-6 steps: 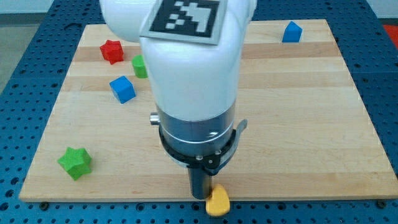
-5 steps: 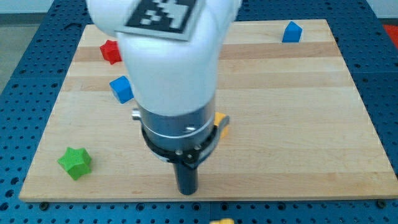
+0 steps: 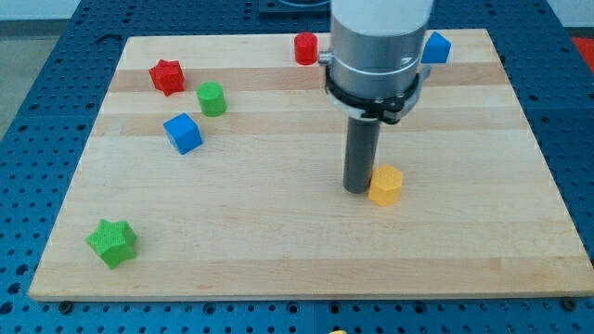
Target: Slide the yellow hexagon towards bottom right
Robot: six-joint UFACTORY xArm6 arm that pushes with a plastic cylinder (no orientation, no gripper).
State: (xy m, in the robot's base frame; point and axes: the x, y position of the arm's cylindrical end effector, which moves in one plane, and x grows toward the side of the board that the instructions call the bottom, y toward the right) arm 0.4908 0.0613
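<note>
No pincer on this rig: my arm ends in a straight dark rod, so nothing spreads, presses together or pinches. My tip sits on the pale wooden surface, just at the view's left of the small yellow hexagon block and seemingly touching its side, though I cannot be sure of contact from this angle.

The yellow hexagon block lies a little right of the board's middle, well short of the bottom right corner, so I judge most of the slide is yet to do.

What worries me is the line of push. My tip stands almost level with the block, so a straight shove would likely send it to the right rather than down and right. An off-centre contact on a flat face could also spin it or let it slip off the rod. Near the corner, overshoot could tip it off the edge.

The other blocks are well clear: a red star, green cylinder, blue cube, green star, red cylinder and a blue triangle.
</note>
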